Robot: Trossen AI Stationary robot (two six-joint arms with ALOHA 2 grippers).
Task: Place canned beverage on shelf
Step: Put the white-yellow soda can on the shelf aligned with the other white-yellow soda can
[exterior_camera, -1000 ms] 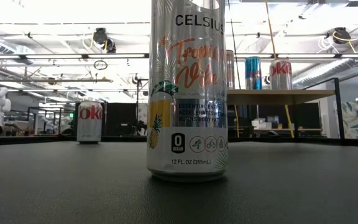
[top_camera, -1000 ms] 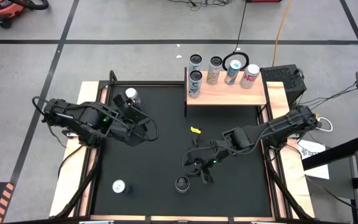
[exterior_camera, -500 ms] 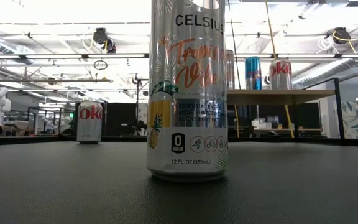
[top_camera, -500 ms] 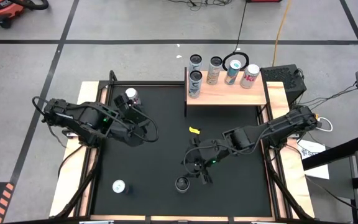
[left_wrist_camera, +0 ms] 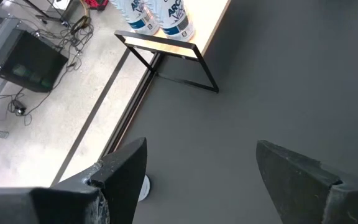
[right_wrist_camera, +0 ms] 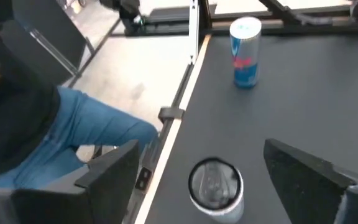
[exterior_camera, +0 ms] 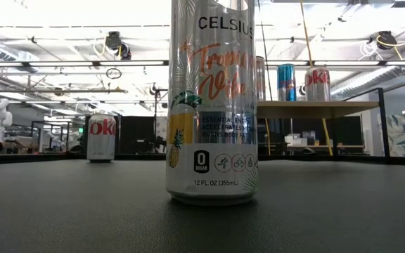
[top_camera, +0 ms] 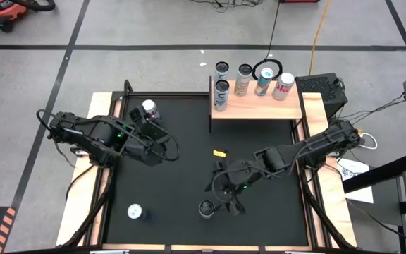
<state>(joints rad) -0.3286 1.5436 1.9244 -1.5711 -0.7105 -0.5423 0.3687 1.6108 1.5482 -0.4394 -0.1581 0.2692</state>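
Right hand point(top_camera: 224, 201) hangs just beside a tall can point(top_camera: 206, 208) near the front edge of the black mat point(top_camera: 182, 183), its fingers spread wide and holding nothing.

The can stands upright between those spread fingers in the right wrist view, not yet touched. The wooden shelf point(top_camera: 259, 107) sits at the mat's far edge, well apart, with five cans point(top_camera: 244, 80) already on it. The left hand point(top_camera: 162, 147) waits over the mat's left side, fingers spread too, near a can point(top_camera: 149, 109) at the far left corner. Another can point(top_camera: 134, 211) stands at the front left, and a small yellow scrap point(top_camera: 219, 152) is on the right hand.
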